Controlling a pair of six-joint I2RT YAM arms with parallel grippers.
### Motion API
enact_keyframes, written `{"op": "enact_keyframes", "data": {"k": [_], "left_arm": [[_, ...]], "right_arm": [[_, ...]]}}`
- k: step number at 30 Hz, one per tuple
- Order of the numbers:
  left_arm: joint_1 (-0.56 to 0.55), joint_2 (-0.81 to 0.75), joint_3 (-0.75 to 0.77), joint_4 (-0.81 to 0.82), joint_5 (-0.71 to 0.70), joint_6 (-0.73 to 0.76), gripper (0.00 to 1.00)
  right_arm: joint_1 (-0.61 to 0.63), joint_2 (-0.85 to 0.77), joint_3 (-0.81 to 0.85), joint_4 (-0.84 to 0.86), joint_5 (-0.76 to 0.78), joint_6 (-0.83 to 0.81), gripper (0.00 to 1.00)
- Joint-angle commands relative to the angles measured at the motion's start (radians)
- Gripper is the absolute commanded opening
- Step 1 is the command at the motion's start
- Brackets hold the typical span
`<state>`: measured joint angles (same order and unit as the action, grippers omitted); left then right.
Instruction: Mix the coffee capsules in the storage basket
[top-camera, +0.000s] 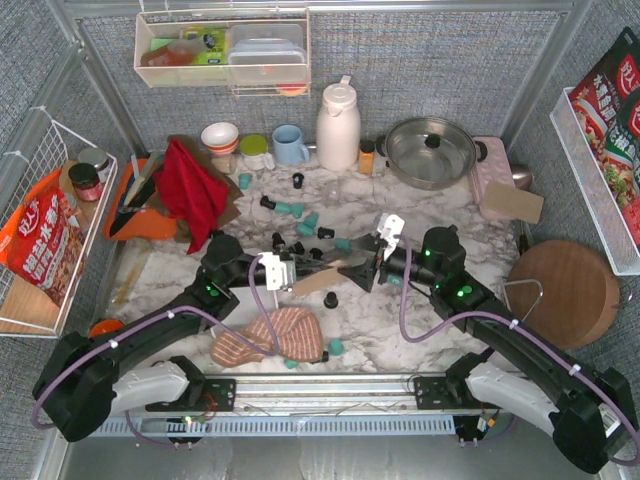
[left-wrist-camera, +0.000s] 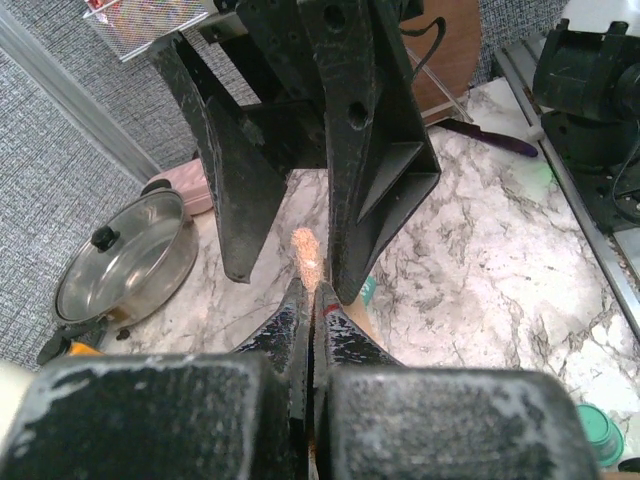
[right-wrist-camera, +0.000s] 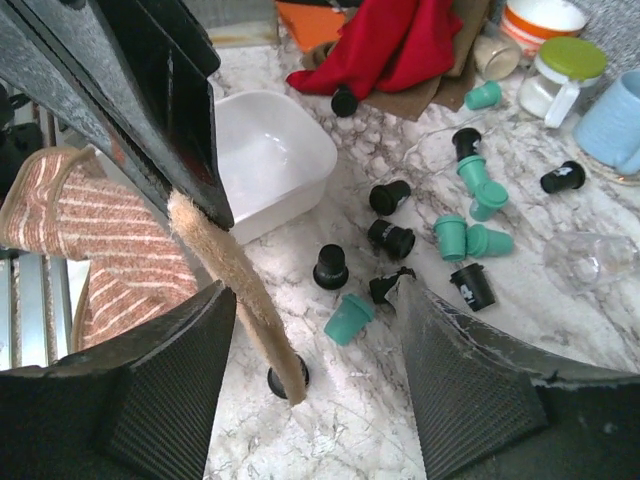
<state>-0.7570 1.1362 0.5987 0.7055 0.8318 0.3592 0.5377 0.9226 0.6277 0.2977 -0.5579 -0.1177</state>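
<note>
Top view: left pincer (top-camera: 300, 276) and right pincer (top-camera: 360, 265) sit nose to nose mid-desk (top-camera: 400, 320), with a tan strip (top-camera: 322, 280) between them. Coffee capsules (top-camera: 296, 211) lie loose on the marble.
Left wrist: left jaws are pinched tight on the strip, right ones spread wide.
The right wrist shows the storage basket (right-wrist-camera: 265, 160). It's behind the left pincer, beside a striped cloth (right-wrist-camera: 110, 250), capsules outside it.

Coffee capsules (right-wrist-camera: 350, 320): loose on the counter (top-camera: 400, 320), right of the storage basket (right-wrist-camera: 270, 160). Basket: behind the folded cloth (top-camera: 268, 336), before the crumpled cloth (top-camera: 190, 185). Pot (top-camera: 430, 152): back right; jug (top-camera: 338, 125) left of it. Flat strip (right-wrist-camera: 240, 290): in the left claw (left-wrist-camera: 308, 295), reaching between the fingers of the right claw (right-wrist-camera: 312, 300).
</note>
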Motion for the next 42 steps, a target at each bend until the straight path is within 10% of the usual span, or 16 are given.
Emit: {"op": "enact_keyframes", "data": {"k": [1,7,12,14,15,16,28,33,42], "left_arm": [[-0.001,-0.024,-0.016,0.043,0.012,0.011,0.0],[-0.001,-0.041,-0.032,0.057,-0.024,-0.011,0.0],[-0.001,-0.033,-0.025,0.069,-0.175,-0.09,0.28],[0.0,-0.025,-0.024,0.075,-0.237,-0.119,0.49],[-0.001,-0.024,-0.026,0.078,-0.268,-0.133,0.9],[-0.001,-0.024,-0.028,0.082,-0.302,-0.145,0.98],[0.0,-0.1,-0.002,-0.193,-0.937,-0.358,0.99],[0.008,-0.138,0.015,-0.406,-1.494,-0.728,0.99],[0.018,-0.174,0.055,-0.727,-1.433,-0.823,0.99]], "right_arm": [[0.012,0.025,0.018,-0.037,-0.029,-0.043,0.67],[0.022,0.083,0.059,-0.082,-0.057,-0.055,0.48],[0.022,0.14,0.131,-0.214,-0.052,-0.109,0.0],[0.022,0.157,0.153,-0.244,0.0,-0.111,0.0],[0.022,0.161,0.151,-0.246,0.042,-0.106,0.0],[0.022,0.161,0.146,-0.239,0.098,-0.094,0.0],[-0.061,0.043,-0.033,-0.085,1.229,0.166,0.0],[-0.233,0.045,-0.088,-0.09,1.246,0.359,0.0],[-0.505,0.131,-0.139,-0.065,1.062,0.601,0.0]]}}
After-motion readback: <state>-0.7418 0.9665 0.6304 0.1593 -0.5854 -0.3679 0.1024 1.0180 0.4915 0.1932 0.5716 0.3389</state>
